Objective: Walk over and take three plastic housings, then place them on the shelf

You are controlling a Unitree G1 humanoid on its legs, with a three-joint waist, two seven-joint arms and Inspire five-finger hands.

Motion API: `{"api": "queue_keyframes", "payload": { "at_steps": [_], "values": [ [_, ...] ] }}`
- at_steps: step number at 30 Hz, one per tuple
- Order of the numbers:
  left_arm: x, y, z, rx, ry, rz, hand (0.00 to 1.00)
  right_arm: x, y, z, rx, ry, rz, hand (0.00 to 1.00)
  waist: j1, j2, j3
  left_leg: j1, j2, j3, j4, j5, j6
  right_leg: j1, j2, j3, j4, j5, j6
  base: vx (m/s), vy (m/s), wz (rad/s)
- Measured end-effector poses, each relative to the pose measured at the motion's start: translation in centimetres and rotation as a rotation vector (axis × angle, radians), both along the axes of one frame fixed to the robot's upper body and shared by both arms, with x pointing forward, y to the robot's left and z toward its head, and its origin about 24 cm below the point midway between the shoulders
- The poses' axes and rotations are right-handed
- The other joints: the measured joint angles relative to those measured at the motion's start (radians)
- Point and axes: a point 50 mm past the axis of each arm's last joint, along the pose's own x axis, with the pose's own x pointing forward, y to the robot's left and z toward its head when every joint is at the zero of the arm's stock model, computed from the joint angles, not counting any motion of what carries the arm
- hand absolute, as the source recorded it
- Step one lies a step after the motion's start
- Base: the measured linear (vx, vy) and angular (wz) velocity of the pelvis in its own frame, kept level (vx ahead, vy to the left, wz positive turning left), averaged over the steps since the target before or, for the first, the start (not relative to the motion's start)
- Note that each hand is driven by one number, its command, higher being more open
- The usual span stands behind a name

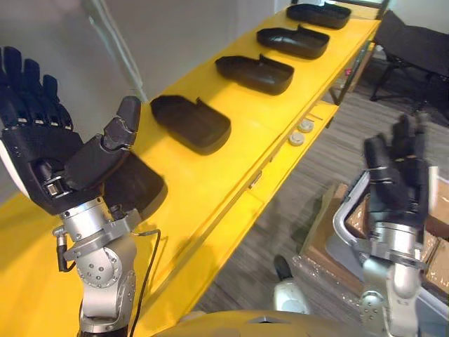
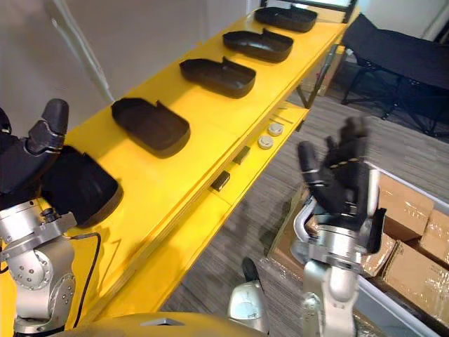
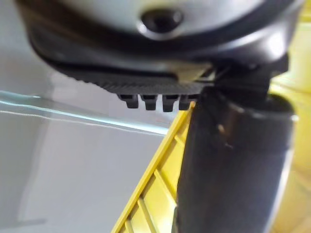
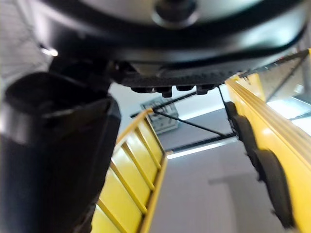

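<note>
Left eye view: five housings [image 1: 191, 123] lie in a row along the yellow bench [image 1: 210, 189]. The left hand [image 1: 42, 151] is raised over the bench's near end, fingers straight, thumb out, empty.

Right eye view: the right hand [image 2: 340, 186] is raised beside the bench's front edge, spread, empty.

Right wrist view: housings line the bench.

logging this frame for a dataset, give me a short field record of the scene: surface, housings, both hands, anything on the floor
surface: long yellow table
housings: five black plastic housings in a row on it, none picked up
nearest: nearest housing sits partly behind the left hand
left hand: left hand raised over the table's near end, fingers straight, empty
right hand: right hand raised beside the table, over the floor, open, empty
floor: cardboard boxes at right
</note>
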Motion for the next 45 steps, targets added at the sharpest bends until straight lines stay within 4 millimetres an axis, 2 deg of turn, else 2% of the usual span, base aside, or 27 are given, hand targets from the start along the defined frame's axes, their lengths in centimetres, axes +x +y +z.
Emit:
{"api": "queue_keyframes", "payload": {
  "at_steps": [4, 6, 8, 9, 10, 12, 13, 16, 18, 19, 20, 21, 22, 23, 24, 25, 26, 27, 28, 31, 33, 34, 36, 37, 40, 43, 45],
  "values": [
    [-0.7, -0.3, -0.7, -0.047, 0.010, -0.031, 1.00, -1.5, 1.7, -2.6, 0.103, 0.128, -0.008, 1.00, 0.019, -0.006, 0.005, 0.000, 0.004, -0.021, 0.030, -0.014, -0.021, -0.012, 0.006, -0.015, 0.058, 0.003, 0.005, -0.02, -0.005, 0.03],
    [-1.5, -0.7, -0.8, -0.040, 0.023, -0.037, 1.00, -3.1, 1.8, -3.4, 0.167, 0.167, -0.006, 1.00, 0.017, -0.018, 0.029, 0.041, 0.004, 0.033, 0.049, -0.023, -0.024, -0.010, 0.009, -0.058, 0.103, 0.006, 0.003, -0.09, -0.014, -0.59],
    [-2.1, -0.4, -0.6, -0.026, 0.023, -0.009, 1.00, -3.6, 1.5, -3.4, 0.173, 0.162, 0.027, 1.00, 0.010, -0.030, 0.053, 0.058, 0.003, 0.077, 0.069, -0.025, -0.011, -0.014, 0.021, -0.116, 0.087, 0.095, -0.052, -0.18, -0.024, -0.84],
    [-2.4, 0.3, -0.2, 0.006, 0.010, 0.039, 1.00, -3.1, 1.5, -2.9, 0.169, 0.123, 0.054, 1.00, 0.015, -0.019, 0.060, 0.043, 0.022, 0.110, 0.063, -0.021, -0.001, -0.018, 0.023, -0.154, 0.012, 0.192, -0.069, -0.27, -0.066, -0.83],
    [-2.1, 1.1, 0.2, 0.036, -0.013, 0.073, 1.00, -2.1, 1.7, -2.1, 0.161, 0.066, 0.068, 1.00, 0.020, -0.035, 0.065, 0.032, 0.019, 0.138, 0.054, -0.021, -0.003, -0.087, -0.003, -0.255, 0.220, 0.008, -0.140, -0.32, -0.081, -0.69],
    [-2.1, 1.8, 0.2, 0.004, -0.014, 0.088, 1.00, -0.1, 2.0, -1.3, 0.135, 0.015, 0.092, 1.00, 0.021, -0.033, 0.066, 0.025, 0.034, 0.151, 0.071, -0.011, -0.008, -0.128, -0.062, -0.344, 0.485, -0.166, -0.189, -0.17, -0.081, -0.18],
    [-2.1, 2.2, 0.2, 0.002, -0.015, 0.112, 1.00, 2.0, 2.5, -1.1, 0.094, 0.013, 0.100, 1.00, 0.030, -0.024, 0.062, 0.024, 0.067, 0.161, 0.093, -0.007, -0.015, -0.107, -0.131, -0.384, 0.631, -0.239, -0.195, -0.10, -0.113, -0.09],
    [-2.0, 2.7, 0.4, -0.028, -0.042, 0.121, 1.00, 4.2, 4.4, -2.7, 0.096, 0.094, 0.127, 1.00, 0.078, -0.020, 0.060, 0.014, 0.150, 0.181, 0.116, 0.014, -0.061, -0.059, -0.237, -0.388, 0.700, -0.254, -0.174, -0.02, -0.222, -0.18],
    [-2.1, 3.1, 0.0, -0.134, -0.044, 0.076, 1.00, 3.7, 5.5, -3.9, 0.109, 0.155, 0.145, 1.00, 0.089, -0.025, 0.057, -0.011, 0.215, 0.173, 0.124, 0.033, -0.119, -0.017, -0.257, -0.386, 0.656, -0.208, -0.102, 0.07, -0.460, -0.13],
    [-2.2, 3.3, -0.7, -0.202, -0.023, 0.065, 1.00, 2.9, 5.9, -4.9, 0.118, 0.207, 0.147, 1.00, 0.091, -0.047, 0.048, -0.025, 0.244, 0.167, 0.124, 0.050, -0.159, 0.020, -0.251, -0.393, 0.578, -0.196, 0.005, 0.10, -0.404, -0.34],
    [-2.4, 3.3, -1.8, -0.256, 0.018, 0.081, 1.00, 2.1, 5.5, -5.7, 0.109, 0.261, 0.149, 1.00, 0.090, -0.054, 0.040, -0.032, 0.292, 0.164, 0.120, 0.070, -0.176, 0.044, -0.203, -0.439, 0.536, -0.308, 0.051, 0.15, -0.542, -0.51],
    [-2.4, 3.1, -2.5, -0.298, 0.039, 0.082, 1.00, 1.7, 5.1, -6.0, 0.097, 0.282, 0.147, 1.00, 0.089, -0.046, 0.043, -0.037, 0.315, 0.164, 0.121, 0.086, -0.177, 0.042, -0.181, -0.460, 0.528, -0.350, 0.044, 0.14, -0.574, -0.57],
    [-2.3, 2.5, -3.9, -0.379, 0.088, 0.080, 1.00, 1.0, 3.7, -6.5, 0.082, 0.312, 0.132, 1.00, 0.062, -0.023, 0.052, -0.062, 0.358, 0.148, 0.123, 0.139, -0.170, 0.032, -0.137, -0.485, 0.527, -0.389, 0.029, 0.15, -0.668, -0.26],
    [-1.8, 1.6, -5.2, -0.439, 0.148, 0.058, 1.00, 0.3, 2.5, -6.9, 0.090, 0.338, 0.098, 1.00, 0.020, -0.018, 0.057, -0.091, 0.373, 0.127, 0.126, 0.237, -0.145, 0.031, -0.112, -0.496, 0.522, -0.400, 0.008, 0.11, -0.547, -0.07],
    [-1.6, 1.2, -5.5, -0.459, 0.170, 0.041, 1.00, 0.0, 2.0, -7.0, 0.089, 0.343, 0.077, 1.00, 0.004, -0.022, 0.059, -0.108, 0.375, 0.120, 0.141, 0.295, -0.101, 0.035, -0.106, -0.501, 0.511, -0.401, -0.004, 0.11, -0.539, 0.00],
    [-1.2, 0.6, -5.7, -0.464, 0.194, -0.001, 1.00, -0.4, 1.3, -6.7, 0.084, 0.336, 0.043, 1.00, -0.025, -0.027, 0.062, -0.173, 0.399, 0.119, 0.216, 0.409, 0.029, 0.059, -0.081, -0.511, 0.458, -0.388, -0.039, 0.11, -0.506, -0.37],
    [-0.9, 0.1, -5.7, -0.442, 0.204, -0.039, 1.00, -0.8, 0.6, -6.0, 0.063, 0.313, 0.017, 1.00, -0.029, -0.028, 0.063, -0.195, 0.385, 0.104, 0.253, 0.389, 0.006, 0.082, -0.066, -0.497, 0.395, -0.366, -0.072, 0.10, -0.438, -0.55],
    [-0.8, -0.2, -5.7, -0.422, 0.208, -0.057, 1.00, -1.0, 0.2, -5.6, 0.052, 0.295, 0.003, 1.00, -0.026, -0.030, 0.064, -0.201, 0.354, 0.089, 0.251, 0.330, -0.036, 0.087, -0.058, -0.482, 0.372, -0.358, -0.080, 0.11, -0.337, -0.87],
    [-0.7, -0.8, -5.5, -0.373, 0.213, -0.080, 1.00, -1.1, -0.5, -4.8, 0.028, 0.261, -0.021, 1.00, -0.015, -0.026, 0.063, -0.217, 0.285, 0.069, 0.246, 0.237, -0.054, 0.089, -0.046, -0.448, 0.331, -0.342, -0.094, 0.07, -0.154, -0.78],
    [-0.6, -1.5, -5.3, -0.310, 0.217, -0.122, 1.00, -1.2, -1.9, -4.0, -0.024, 0.229, -0.069, 1.00, 0.001, 0.010, 0.052, -0.275, 0.153, 0.063, 0.241, 0.141, -0.025, 0.105, 0.003, -0.380, 0.261, -0.306, -0.112, 0.13, -0.128, -0.88],
    [-0.6, -1.3, -5.5, -0.292, 0.220, -0.129, 1.00, -1.0, -2.2, -3.7, -0.047, 0.227, -0.082, 1.00, 0.008, 0.027, 0.044, -0.276, 0.086, 0.066, 0.155, 0.175, 0.013, 0.105, 0.025, -0.352, 0.252, -0.297, -0.108, 0.08, 0.030, -0.84],
    [-0.6, -1.2, -5.7, -0.286, 0.229, -0.128, 1.00, -0.9, -2.2, -3.7, -0.063, 0.231, -0.097, 1.00, 0.008, 0.029, 0.039, -0.262, 0.080, 0.082, 0.138, 0.168, 0.022, 0.103, 0.030, -0.347, 0.246, -0.295, -0.104, 0.05, 0.073, -0.77],
    [-0.2, -1.2, -6.1, -0.272, 0.251, -0.136, 1.00, -0.6, -2.1, -3.5, -0.121, 0.235, -0.121, 1.00, 0.005, 0.028, 0.030, -0.217, 0.052, 0.083, 0.029, 0.171, 0.014, 0.094, 0.023, -0.343, 0.196, -0.257, -0.085, 0.01, 0.054, -0.46],
    [0.2, -1.2, -6.1, -0.251, 0.254, -0.149, 1.00, -0.2, -2.0, -3.1, -0.160, 0.224, -0.142, 1.00, 0.001, 0.027, 0.030, -0.208, 0.036, 0.095, -0.034, 0.184, -0.006, 0.094, 0.016, -0.341, 0.141, -0.218, -0.072, 0.01, 0.078, -0.32],
    [1.1, -1.2, -6.3, -0.213, 0.273, -0.174, 1.00, 0.5, -2.2, -3.5, -0.155, 0.275, -0.176, 1.00, -0.006, -0.003, 0.047, -0.208, 0.010, 0.101, -0.053, 0.197, 0.003, 0.113, -0.005, -0.360, 0.075, -0.166, -0.056, -0.04, 0.099, -0.06],
    [1.9, -1.3, -5.8, -0.148, 0.284, -0.182, 1.00, 1.4, -4.2, -5.8, -0.126, 0.380, -0.296, 1.00, -0.004, -0.034, 0.053, -0.258, -0.015, 0.072, -0.051, 0.209, 0.018, 0.107, -0.027, -0.408, 0.029, -0.131, -0.049, -0.06, 0.058, 0.27],
    [2.3, -1.4, -5.9, -0.088, 0.327, -0.155, 1.00, 2.3, -5.5, -7.2, -0.094, 0.451, -0.387, 1.00, 0.000, -0.037, 0.059, -0.297, -0.027, 0.044, -0.038, 0.214, 0.023, 0.099, -0.036, -0.433, 0.014, -0.115, -0.047, -0.08, 0.038, 0.39]
  ]
}}
